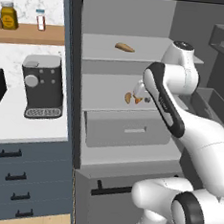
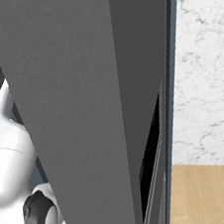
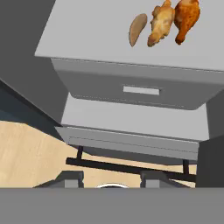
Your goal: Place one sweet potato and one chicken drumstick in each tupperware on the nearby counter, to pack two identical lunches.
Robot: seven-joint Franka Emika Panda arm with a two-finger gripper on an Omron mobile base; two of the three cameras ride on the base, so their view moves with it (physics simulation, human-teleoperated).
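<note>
At an open fridge, the gripper [image 3: 111, 181] hangs in front of a middle shelf [image 3: 87, 30] where a tan sweet potato [image 3: 138, 29] lies just left of two chicken drumsticks [image 3: 175, 22], the three nearly touching; a second sweet potato [image 1: 124, 47] rests on the shelf above. The fingertips look parted with nothing between them. A clean pick likely means dropping squarely over one piece and closing across its narrow width, clear of its neighbours. The arm hides the hand in the left base view, and the fridge door [image 2: 84, 112] blocks the right one.
</note>
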